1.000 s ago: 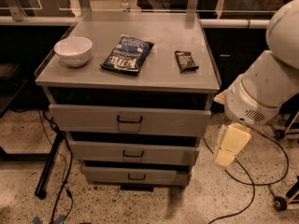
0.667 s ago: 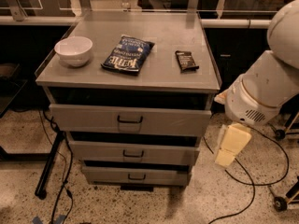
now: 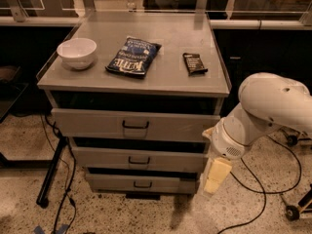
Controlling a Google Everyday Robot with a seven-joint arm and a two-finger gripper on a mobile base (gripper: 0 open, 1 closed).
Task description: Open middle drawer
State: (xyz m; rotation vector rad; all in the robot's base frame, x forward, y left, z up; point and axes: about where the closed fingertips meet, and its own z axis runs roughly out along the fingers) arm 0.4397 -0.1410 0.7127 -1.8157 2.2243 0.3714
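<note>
The middle drawer is a wide grey metal front with a small black loop handle at its centre. It sits between a taller top drawer and a slimmer bottom drawer in the grey cabinet. No tray inside it shows. My gripper hangs pale yellow from the white arm, just off the cabinet's right front corner at the height of the two lower drawers. It is well right of the handle and touches nothing.
On the cabinet top stand a white bowl, a dark chip bag and a small dark packet. Black cables and a black stand leg lie on the floor at left. More cables and a caster are at right.
The arm has swung down and left, bringing the gripper lower and closer to the cabinet's right front corner. The drawers and the items on top have not moved.
</note>
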